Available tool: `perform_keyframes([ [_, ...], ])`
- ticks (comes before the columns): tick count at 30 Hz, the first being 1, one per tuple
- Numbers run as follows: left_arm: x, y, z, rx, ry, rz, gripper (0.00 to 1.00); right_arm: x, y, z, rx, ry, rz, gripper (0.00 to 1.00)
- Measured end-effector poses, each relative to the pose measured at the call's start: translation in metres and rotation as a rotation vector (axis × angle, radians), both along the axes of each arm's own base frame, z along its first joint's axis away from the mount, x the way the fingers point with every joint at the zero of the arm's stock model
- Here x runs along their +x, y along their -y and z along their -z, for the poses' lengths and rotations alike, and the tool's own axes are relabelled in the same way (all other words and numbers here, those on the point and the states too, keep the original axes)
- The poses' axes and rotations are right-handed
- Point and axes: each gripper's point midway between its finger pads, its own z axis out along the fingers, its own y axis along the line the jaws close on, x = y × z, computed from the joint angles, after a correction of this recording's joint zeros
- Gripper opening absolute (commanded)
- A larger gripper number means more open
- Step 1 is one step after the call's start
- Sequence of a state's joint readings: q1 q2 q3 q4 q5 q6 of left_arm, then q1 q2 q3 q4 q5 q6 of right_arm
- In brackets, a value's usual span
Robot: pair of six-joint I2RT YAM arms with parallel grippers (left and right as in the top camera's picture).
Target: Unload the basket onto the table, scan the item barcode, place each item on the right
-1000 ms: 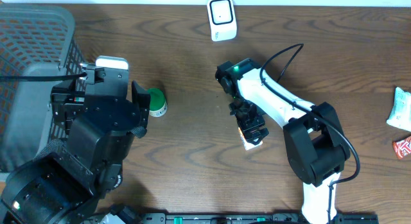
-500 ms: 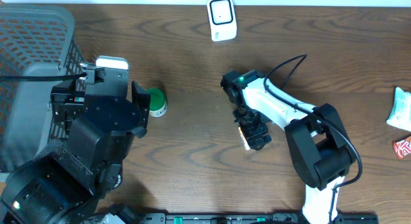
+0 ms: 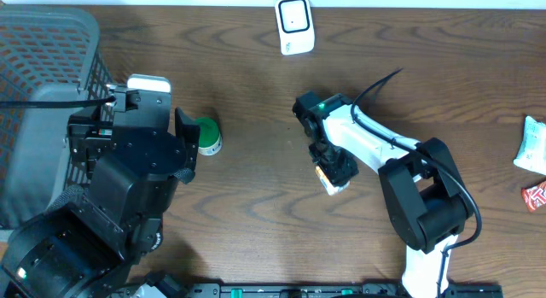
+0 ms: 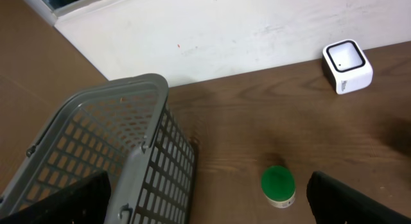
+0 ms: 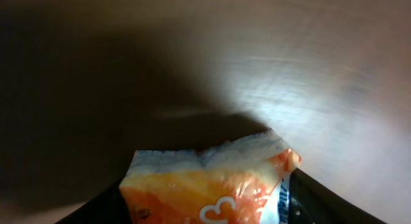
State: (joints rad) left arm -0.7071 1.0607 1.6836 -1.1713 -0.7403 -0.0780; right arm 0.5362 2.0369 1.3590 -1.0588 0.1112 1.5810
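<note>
The right arm (image 3: 375, 144) bends down over the counter (image 3: 247, 102), mid-way; the right tool (image 3: 333, 172) straddles the orange packet (image 5: 205, 182), and I cannot tell whether it is clamped. The left tool (image 4: 215, 201) is spread apart.

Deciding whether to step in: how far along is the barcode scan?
Done: the right gripper is down on the orange packet lying on the table. In hand: the packet sits between its fingers, though a firm grip cannot be confirmed. Left: lift it and show its barcode to the white scanner at the table's far edge. The left gripper is open and empty.
</note>
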Motion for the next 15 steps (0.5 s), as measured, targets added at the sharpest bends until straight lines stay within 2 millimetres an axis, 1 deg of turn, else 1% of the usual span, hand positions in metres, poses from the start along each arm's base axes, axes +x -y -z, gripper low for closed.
perform_keyframes([
  [1,0.000,0.000,0.000,0.000,0.000,0.000,0.98,0.007,-0.003,0.001,0.016,0.022,-0.037,0.60],
  [2,0.000,0.000,0.000,0.000,0.000,0.000,0.98,0.011,-0.005,0.001,0.028,0.032,-0.071,0.60],
  [7,0.000,0.000,0.000,0.000,0.000,0.000,0.98,0.023,-0.006,0.000,0.055,0.035,-0.266,0.63],
  [9,0.000,0.000,0.000,0.000,0.000,0.000,0.98,0.029,-0.004,0.000,0.065,0.035,-0.347,0.66],
  [11,0.000,0.000,0.000,0.000,0.000,0.000,0.98,0.035,-0.002,-0.001,0.074,0.033,-0.442,0.71],
  [15,0.000,0.000,0.000,0.000,0.000,0.000,0.98,0.046,0.002,-0.002,0.084,0.016,-0.653,0.91],
])
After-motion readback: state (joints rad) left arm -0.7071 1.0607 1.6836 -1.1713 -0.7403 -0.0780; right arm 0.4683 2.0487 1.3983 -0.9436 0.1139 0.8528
